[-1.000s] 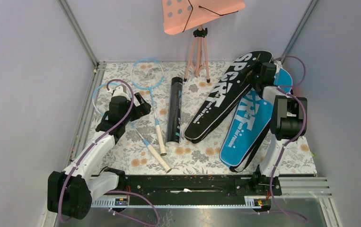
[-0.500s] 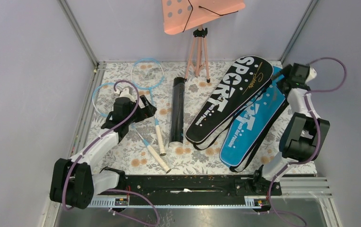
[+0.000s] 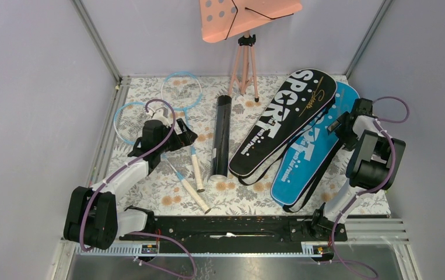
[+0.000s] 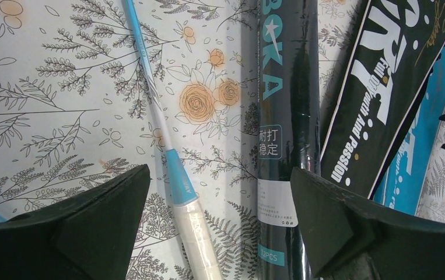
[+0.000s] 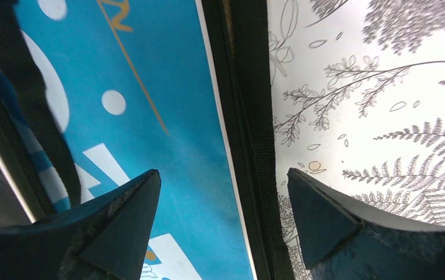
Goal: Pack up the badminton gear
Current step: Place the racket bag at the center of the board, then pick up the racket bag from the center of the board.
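Only your left wrist view reads BOKA on the glossy black tube (image 4: pixel 287 87) (a plain cylinder). Your left gripper (image 4: pixel 219 175) and right gripper (image 5: pixel 223 175) gape, empty.

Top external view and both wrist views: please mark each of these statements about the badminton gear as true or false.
1. The black SPORT bag lies partly over the blue SPORT bag. True.
2. The black tube stands upright. False: it lies flat.
3. The left pincer is open above a racket handle. True.
4. The right pincer is shut on the black tube. False: it is open over the blue SPORT bag's edge.
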